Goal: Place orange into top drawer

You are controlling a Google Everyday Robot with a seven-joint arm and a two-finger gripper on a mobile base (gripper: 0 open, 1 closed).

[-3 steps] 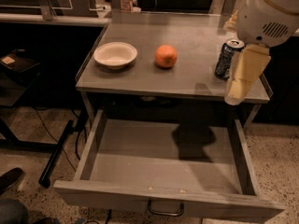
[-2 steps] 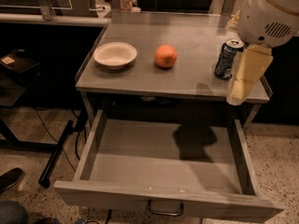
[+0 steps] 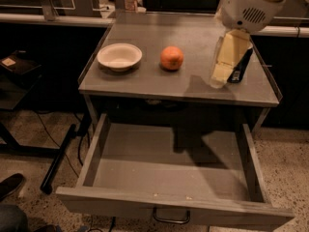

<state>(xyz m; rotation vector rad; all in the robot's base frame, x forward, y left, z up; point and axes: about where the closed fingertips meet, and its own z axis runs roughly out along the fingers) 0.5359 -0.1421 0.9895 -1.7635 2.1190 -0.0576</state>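
The orange (image 3: pixel 172 58) sits on the grey table top (image 3: pixel 159 83), right of a white bowl (image 3: pixel 119 56). The top drawer (image 3: pixel 145 204) is pulled out below the table; its flat bottom is bare and its loop handle (image 3: pixel 171 219) is at the front. My gripper (image 3: pixel 221 74) hangs from the white arm (image 3: pixel 248 6) over the right side of the table top, to the right of the orange and apart from it. It holds nothing that I can see.
A dark soda can (image 3: pixel 240 67) stands just behind the gripper, mostly hidden by it. A black stand leg (image 3: pixel 58 161) and cables lie on the floor to the left. A shoe (image 3: pixel 10 185) shows at the lower left.
The gripper has moved left over the table top, toward the orange, and now covers most of the soda can. The orange, bowl and drawer have not moved.
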